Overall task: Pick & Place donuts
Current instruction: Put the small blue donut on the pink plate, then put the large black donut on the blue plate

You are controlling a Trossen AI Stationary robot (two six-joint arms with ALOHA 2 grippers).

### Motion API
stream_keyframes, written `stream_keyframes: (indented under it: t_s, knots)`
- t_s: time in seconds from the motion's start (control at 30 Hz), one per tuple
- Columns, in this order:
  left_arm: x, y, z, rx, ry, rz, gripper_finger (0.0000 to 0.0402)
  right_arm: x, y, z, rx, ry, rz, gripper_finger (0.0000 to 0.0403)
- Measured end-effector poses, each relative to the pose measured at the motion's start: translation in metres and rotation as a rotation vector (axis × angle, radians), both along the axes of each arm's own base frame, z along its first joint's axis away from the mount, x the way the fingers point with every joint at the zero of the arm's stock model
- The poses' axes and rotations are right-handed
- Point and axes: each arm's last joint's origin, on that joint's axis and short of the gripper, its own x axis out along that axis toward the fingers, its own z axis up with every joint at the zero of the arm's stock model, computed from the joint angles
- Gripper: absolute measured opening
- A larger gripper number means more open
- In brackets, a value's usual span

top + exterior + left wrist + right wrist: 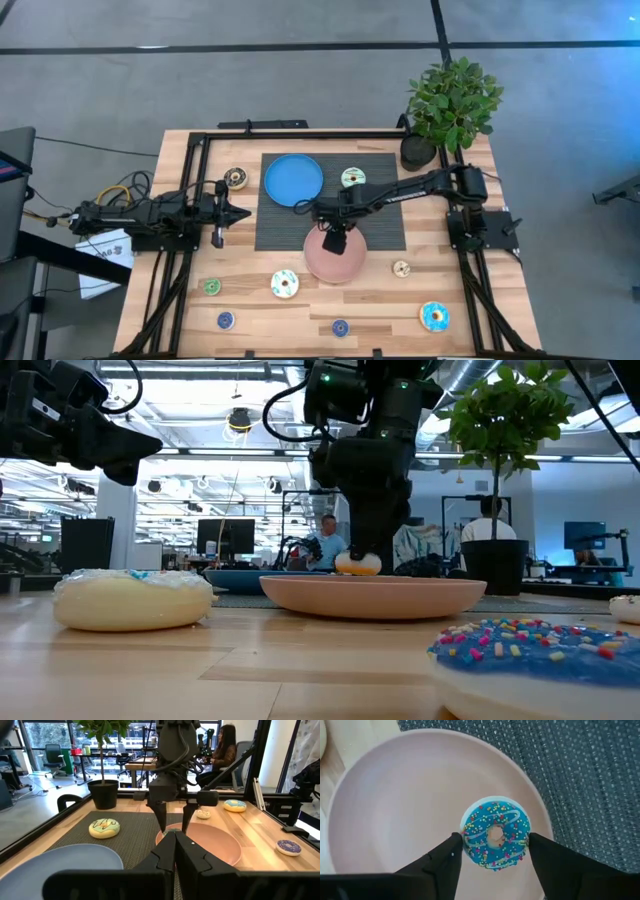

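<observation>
My right gripper (495, 845) reaches down over the pink plate (350, 265) and is opening around a blue-iced donut (495, 839) with sprinkles. My left gripper (240, 212) waits shut at the table's left, over bare wood left of the mat. Other donuts lie flat on the table. A dark brown one (235, 178) and a teal one (353, 177) flank the blue plate (294, 180). A cream one (401, 268), a large blue one (434, 316), a white one (285, 284), a green one (212, 287) and two small blue ones (226, 320) (340, 327) lie nearer. My right gripper opens around the blue donut's outer rim (464, 840), one finger (451, 854) on each side, from above and pointing down. The donut lies flat with its icing up, low over the pink plate's far part (357, 564). Whether it rests on the plate I cannot tell.
A dark mat (380, 220) lies under both plates. A potted plant (450, 105) stands at the far right corner. A black frame rail (300, 135) runs round the table. Bare wood lies between the scattered donuts along the near edge.
</observation>
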Motion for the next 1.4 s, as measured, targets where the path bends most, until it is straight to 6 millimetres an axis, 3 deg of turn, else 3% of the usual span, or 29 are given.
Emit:
stream_keyframes:
  t_s: [0.4, 0.6, 0.73, 0.87, 1.07, 1.2, 1.4]
  knots:
    - [0.000, 0.000, 0.000, 0.000, 0.000, 0.000, 0.0000, -0.001, 0.000, 0.002, 0.000, -0.002, 0.014, 0.0235]
    - [0.000, 0.000, 0.000, 0.000, 0.000, 0.000, 0.0000, -0.008, 0.000, 0.025, -0.046, -0.050, 0.012, 0.0222]
    - [0.000, 0.000, 0.000, 0.000, 0.000, 0.000, 0.0000, -0.021, 0.002, 0.044, -0.052, -0.075, 0.072, 0.0184]
    - [0.000, 0.000, 0.000, 0.000, 0.000, 0.000, 0.0000, -0.045, 0.001, 0.053, -0.058, -0.107, 0.114, 0.0110]
    - [0.000, 0.000, 0.000, 0.000, 0.000, 0.000, 0.0000, -0.094, -0.010, 0.055, -0.050, -0.250, 0.033, 0.0010]
    - [0.000, 0.000, 0.000, 0.000, 0.000, -0.001, 0.0000, -0.127, -0.017, 0.050, -0.039, -0.368, -0.043, 0.0016]
    - [0.000, 0.000, 0.000, 0.000, 0.001, 0.000, 0.0000, -0.160, -0.021, 0.033, -0.060, -0.570, -0.080, 0.0017]
